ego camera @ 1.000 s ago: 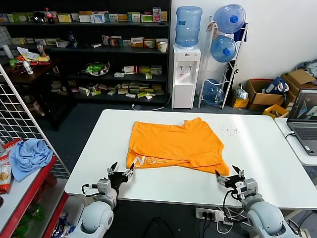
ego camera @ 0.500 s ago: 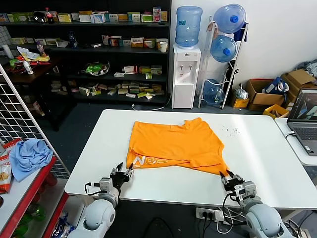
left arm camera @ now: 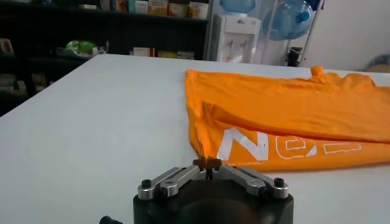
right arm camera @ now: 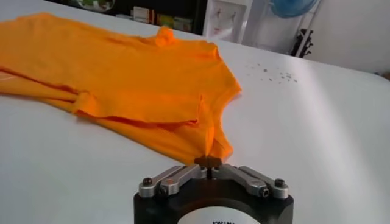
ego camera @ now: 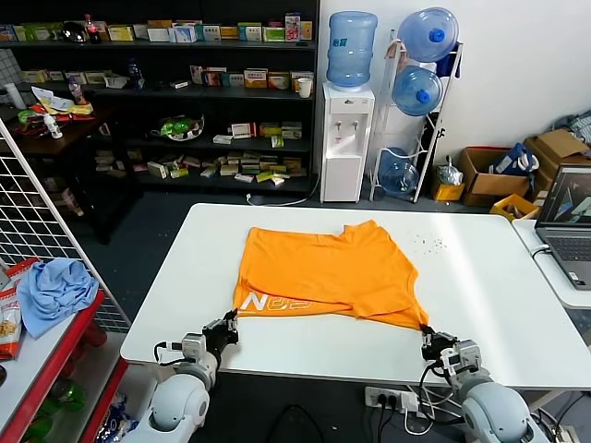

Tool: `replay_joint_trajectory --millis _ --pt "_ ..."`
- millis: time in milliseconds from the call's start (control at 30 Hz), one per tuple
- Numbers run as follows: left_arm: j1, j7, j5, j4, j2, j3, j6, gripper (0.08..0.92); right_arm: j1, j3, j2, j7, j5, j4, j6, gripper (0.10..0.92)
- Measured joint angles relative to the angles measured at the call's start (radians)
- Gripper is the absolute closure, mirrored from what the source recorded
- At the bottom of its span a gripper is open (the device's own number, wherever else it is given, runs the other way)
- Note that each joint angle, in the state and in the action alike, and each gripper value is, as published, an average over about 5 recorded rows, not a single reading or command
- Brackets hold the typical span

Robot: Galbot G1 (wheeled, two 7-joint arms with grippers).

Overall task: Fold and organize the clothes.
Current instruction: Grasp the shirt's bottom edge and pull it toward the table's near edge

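The orange T-shirt (ego camera: 323, 272) lies partly folded on the white table (ego camera: 489, 286), with white lettering (ego camera: 282, 302) showing along its near left edge. My left gripper (ego camera: 228, 321) is shut on the shirt's near left corner, where the cloth (left arm camera: 204, 131) runs straight into its jaws (left arm camera: 207, 163). At the near right, my right gripper (ego camera: 428, 332) is shut on the other near corner; the fabric (right arm camera: 210, 137) is pinched between its tips (right arm camera: 209, 162). Both corners lie toward the table's front edge.
A laptop (ego camera: 568, 226) sits on a second table at the right. A light blue cloth (ego camera: 55, 291) lies on a red rack at the left. Shelves, a water dispenser (ego camera: 346, 138) and cardboard boxes stand behind the table.
Both grippers have gone from open to shut on the shirt's near corners. They moved slightly down.
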State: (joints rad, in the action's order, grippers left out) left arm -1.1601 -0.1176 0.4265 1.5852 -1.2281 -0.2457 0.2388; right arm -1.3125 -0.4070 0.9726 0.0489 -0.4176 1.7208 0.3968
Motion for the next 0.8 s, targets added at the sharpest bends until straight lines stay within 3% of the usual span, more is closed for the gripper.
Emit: replay_joint_trajectory --millis 400,800 --pt "-0.056 -0.013 0.026 0.079 0.058 -0.017 0.037 0.904 -0.075 -0.023 -0.057 0.008 -0.018 0.081 0.034 0.901" --pt "-0.187 -0.038 0.010 0.216 0.099 -0.018 0.069 0.904 -0.197 -0.050 -0.076 0.029 -0.012 0.186 0.070 0.901"
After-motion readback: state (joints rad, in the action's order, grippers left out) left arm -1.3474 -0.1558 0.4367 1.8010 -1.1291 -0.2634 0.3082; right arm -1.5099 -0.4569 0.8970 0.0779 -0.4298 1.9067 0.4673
